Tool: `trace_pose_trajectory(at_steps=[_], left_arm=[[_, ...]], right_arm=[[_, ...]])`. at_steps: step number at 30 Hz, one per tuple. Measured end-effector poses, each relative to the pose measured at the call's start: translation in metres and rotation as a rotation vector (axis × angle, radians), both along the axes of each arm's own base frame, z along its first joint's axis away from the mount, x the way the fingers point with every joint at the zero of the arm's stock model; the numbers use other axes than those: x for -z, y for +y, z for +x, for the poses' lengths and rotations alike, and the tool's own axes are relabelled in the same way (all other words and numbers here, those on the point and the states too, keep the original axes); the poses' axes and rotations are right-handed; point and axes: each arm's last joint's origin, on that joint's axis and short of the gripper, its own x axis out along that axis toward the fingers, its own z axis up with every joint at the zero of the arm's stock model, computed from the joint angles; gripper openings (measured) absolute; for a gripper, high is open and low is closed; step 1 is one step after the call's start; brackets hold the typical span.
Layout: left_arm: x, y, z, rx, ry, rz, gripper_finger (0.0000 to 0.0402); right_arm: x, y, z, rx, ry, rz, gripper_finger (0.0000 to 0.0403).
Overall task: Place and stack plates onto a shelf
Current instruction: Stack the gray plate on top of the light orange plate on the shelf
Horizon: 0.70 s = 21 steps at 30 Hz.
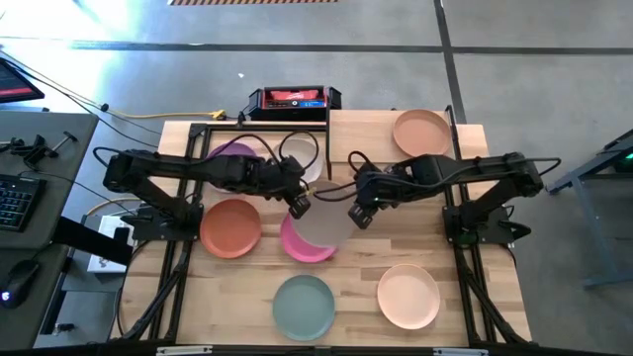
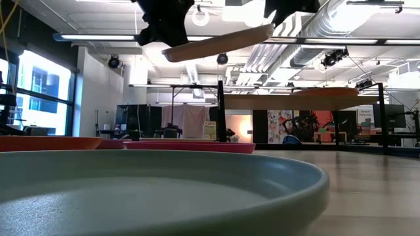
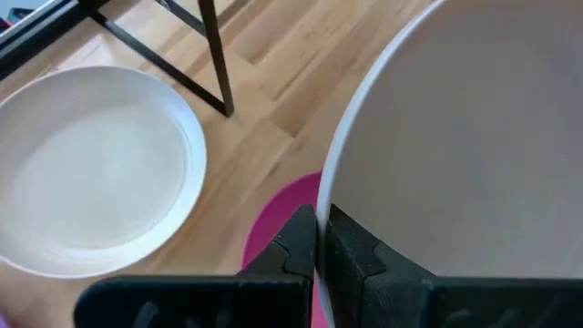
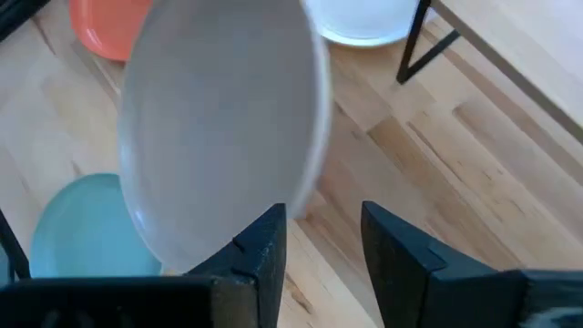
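- Two of my grippers meet at mid-surface around one grey-beige plate (image 1: 321, 225), which hangs in the air above the pink plate (image 1: 297, 245).
- My left gripper (image 3: 319, 239) is clenched on that plate's rim, fingers pinched tight.
- My right gripper (image 4: 323, 239) sits just beside the plate's opposite edge with its fingers spread and nothing between them.
- Other plates lie on the surface: orange (image 1: 230, 227), pale teal (image 1: 304, 305), peach (image 1: 408, 295).
- On the shelf (image 1: 371, 133) rests a tan-brown plate (image 1: 421, 132); the cream-white plate (image 3: 91, 169) lies near a shelf post.
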Motion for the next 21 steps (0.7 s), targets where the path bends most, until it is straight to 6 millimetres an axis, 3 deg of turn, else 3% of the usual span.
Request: trace_pose_trajectory(at_steps=[13, 21], left_arm=[[0.0, 0.003, 0.0, 0.023, 0.016, 0.022, 0.0001], [0.0, 0.003, 0.0, 0.036, 0.018, 0.033, 0.0001]], right_arm=[[0.027, 0.001, 0.024, 0.096, 0.072, 0.017, 0.0118], [0.031, 0.001, 0.027, 0.135, 0.073, 0.031, 0.0061]])
